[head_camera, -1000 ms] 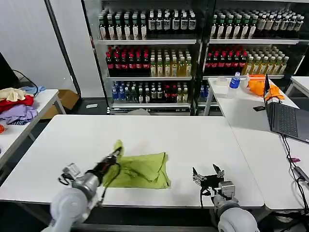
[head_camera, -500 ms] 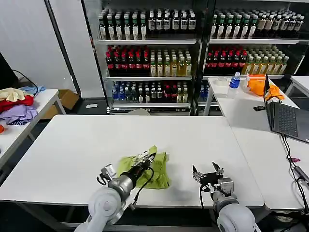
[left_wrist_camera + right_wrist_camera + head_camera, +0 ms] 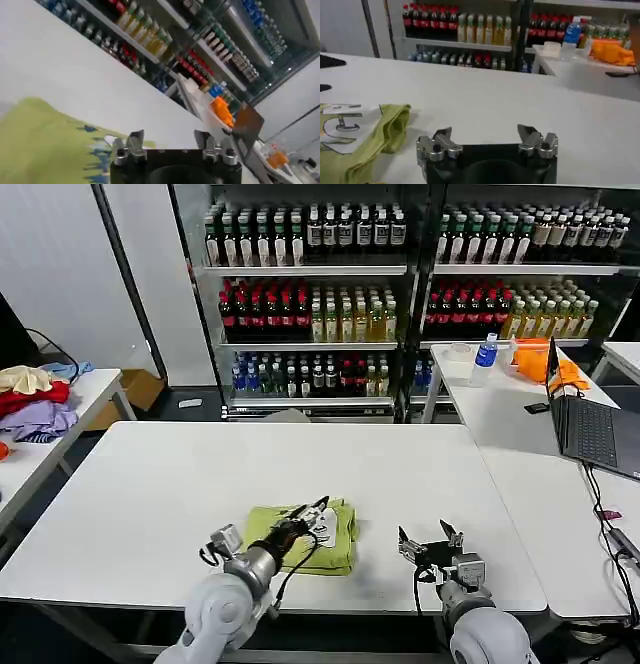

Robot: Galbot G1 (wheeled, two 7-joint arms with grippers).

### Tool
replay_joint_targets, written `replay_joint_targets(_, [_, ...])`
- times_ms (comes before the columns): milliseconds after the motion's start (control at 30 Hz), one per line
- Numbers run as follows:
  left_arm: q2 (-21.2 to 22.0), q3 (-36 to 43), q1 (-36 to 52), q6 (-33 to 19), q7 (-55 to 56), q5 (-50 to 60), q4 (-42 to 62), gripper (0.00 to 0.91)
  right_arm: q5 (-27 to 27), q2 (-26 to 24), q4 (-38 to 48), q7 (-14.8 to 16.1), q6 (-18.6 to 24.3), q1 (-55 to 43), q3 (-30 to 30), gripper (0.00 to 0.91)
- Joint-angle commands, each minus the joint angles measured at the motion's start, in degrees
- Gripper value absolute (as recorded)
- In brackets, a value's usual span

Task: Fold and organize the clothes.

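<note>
The lime T-shirt (image 3: 285, 536) lies folded in a compact stack on the white table (image 3: 150, 484), near the front edge. Its white-and-dark print (image 3: 323, 527) faces up on the right part. My left gripper (image 3: 312, 512) hovers low over that right part, open, with bare table between its fingers (image 3: 135, 142) in the left wrist view (image 3: 169, 142). The shirt (image 3: 45, 142) spreads beneath and beside it there. My right gripper (image 3: 430, 542) rests open near the front edge, a short way right of the shirt. In the right wrist view (image 3: 487, 137) the shirt's folded edge (image 3: 395, 125) lies off to one side.
A side table on the left holds a red, purple and cream garment pile (image 3: 35, 399). The right table carries a laptop (image 3: 595, 434), an orange cloth (image 3: 535, 359) and a bottle (image 3: 487, 351). Drink shelves (image 3: 320, 314) stand behind. Bare tabletop stretches behind the shirt.
My left gripper swept right, carrying the shirt's left side over onto the right, and has opened. The shirt is narrower, with its print showing. The right arm has stayed still.
</note>
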State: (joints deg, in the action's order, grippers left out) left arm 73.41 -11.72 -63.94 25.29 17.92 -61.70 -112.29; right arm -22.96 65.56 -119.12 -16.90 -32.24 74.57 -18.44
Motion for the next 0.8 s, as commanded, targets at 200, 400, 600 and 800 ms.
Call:
replay_joint_targets(200, [-13.0,-17.2,-10.4,1.0,-1.2,4.9,1.5,0.907,0.1,-0.1,-1.2,0.0,0.0,1.1,-0.9,0.907])
replay_joint_targets(400, [-11.7,-15.4,-10.5,1.3,-3.8,7.1,4.4,0.907,0.3,0.2,-1.9,-0.1,-0.1,1.6,-1.1,0.907])
replay_joint_targets(600, [-9.0,-12.9,-9.3,1.8,-5.5,5.7,4.4,0.907,0.6,0.4,-3.0,-0.2,-0.2,2.9,-1.7,0.907])
replay_joint_targets(800, [-6.8,-9.2,-8.4,2.4,-6.4,4.4,3.5,0.907,0.8,0.5,-3.7,-0.2,-0.2,4.2,-2.5,0.907])
